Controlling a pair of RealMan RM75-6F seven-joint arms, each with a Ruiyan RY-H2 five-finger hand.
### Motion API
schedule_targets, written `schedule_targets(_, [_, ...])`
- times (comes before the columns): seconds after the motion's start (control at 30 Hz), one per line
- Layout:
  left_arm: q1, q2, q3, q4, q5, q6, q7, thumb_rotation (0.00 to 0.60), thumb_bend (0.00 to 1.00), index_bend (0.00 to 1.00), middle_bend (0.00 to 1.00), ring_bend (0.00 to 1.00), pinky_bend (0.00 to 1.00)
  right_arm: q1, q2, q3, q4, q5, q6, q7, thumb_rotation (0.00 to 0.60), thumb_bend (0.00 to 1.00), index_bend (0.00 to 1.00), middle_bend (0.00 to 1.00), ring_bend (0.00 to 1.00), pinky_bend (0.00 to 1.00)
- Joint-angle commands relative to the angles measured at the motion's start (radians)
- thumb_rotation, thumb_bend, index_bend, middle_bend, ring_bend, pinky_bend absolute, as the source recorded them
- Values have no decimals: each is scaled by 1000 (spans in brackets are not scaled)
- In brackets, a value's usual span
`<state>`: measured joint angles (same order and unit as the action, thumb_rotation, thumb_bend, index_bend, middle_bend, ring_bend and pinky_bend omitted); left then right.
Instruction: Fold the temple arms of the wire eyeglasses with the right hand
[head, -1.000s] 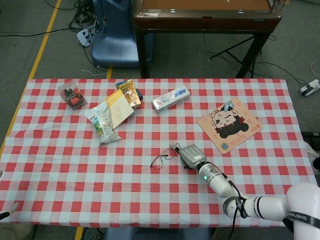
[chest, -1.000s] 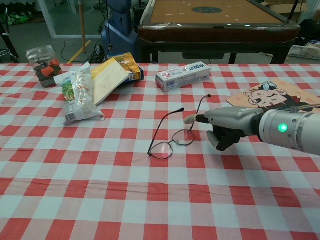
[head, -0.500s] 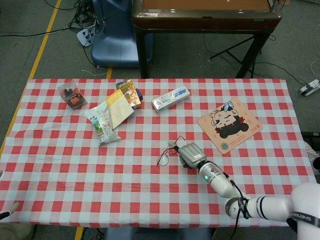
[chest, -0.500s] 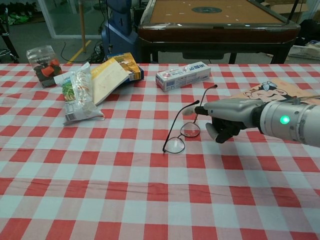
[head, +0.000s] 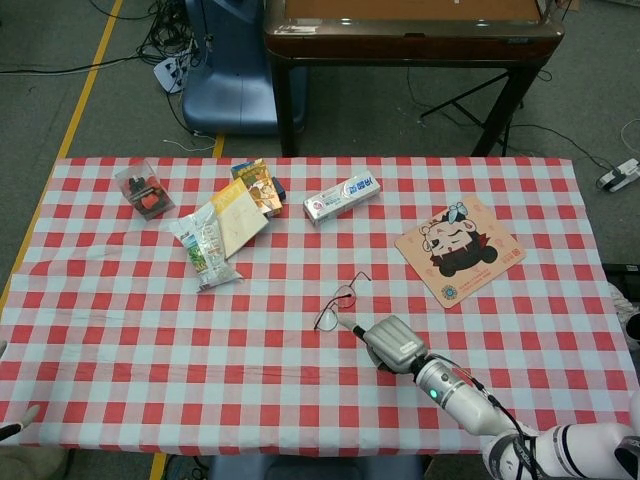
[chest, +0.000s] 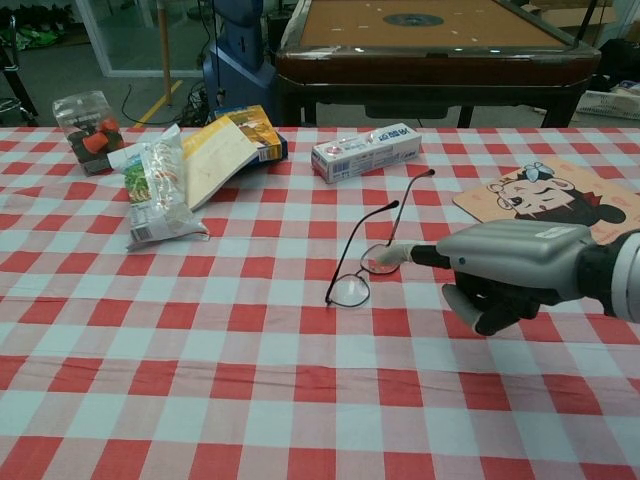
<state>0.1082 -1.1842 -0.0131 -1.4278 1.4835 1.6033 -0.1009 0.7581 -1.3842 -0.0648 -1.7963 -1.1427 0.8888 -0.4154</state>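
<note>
Right hand has pulled back toward the robot since a moment ago; one finger points out straight, tip at the near lens of the wire eyeglasses, the rest curl under the palm on nothing. It holds nothing. Whether the tip actually touches the frame, can't tell.

The glasses have slid a bit away from the robot and turned, and now sit just past the fingertip. Both temple arms are up and splayed open, ends well beyond the fingertip. Judgement: no fold done yet, only a nudge of the frame; each temple needs pushing in toward the lenses.

Left hand barely visible, only fingertips at the lower-left edge of the head view.

Surface: red-and-white checked tablecloth, flat, some creases out left. Far beyond the fingers: toothpaste box, snack packets, a book or carton, a clear pack with something red. To the right of the hand, a cartoon mouse pad.

Room: grey floor, cables, yellow floor line, dark wooden table, blue base behind.
</note>
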Motion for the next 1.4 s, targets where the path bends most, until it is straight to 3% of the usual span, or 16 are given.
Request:
schedule_targets(0.03, [1,1,0,-1,0,0,-4,600,164,0,0,0,0,-4,-9,14,6,-27,-3,32,600,783,0,1000,1000,1000])
schedule_targets(0.47, [0,-2,-7,18,-17,-9,-17,600,164,0,0,0,0,23,-118,78,129,-4,-61,84,600,783,0,1000,1000,1000])
schedule_targets(1.17, [0,-14,-4,37,-21,-24,-31,600,164,0,0,0,0,67,-197,118,267,158,-179,117,600,784,0,1000,1000,1000])
schedule_targets(1.4, [2,-13,-5,40,-24,-22,-36,600,164,0,0,0,0,77,-204,106,279,180,-180,99,600,784,0,1000,1000,1000])
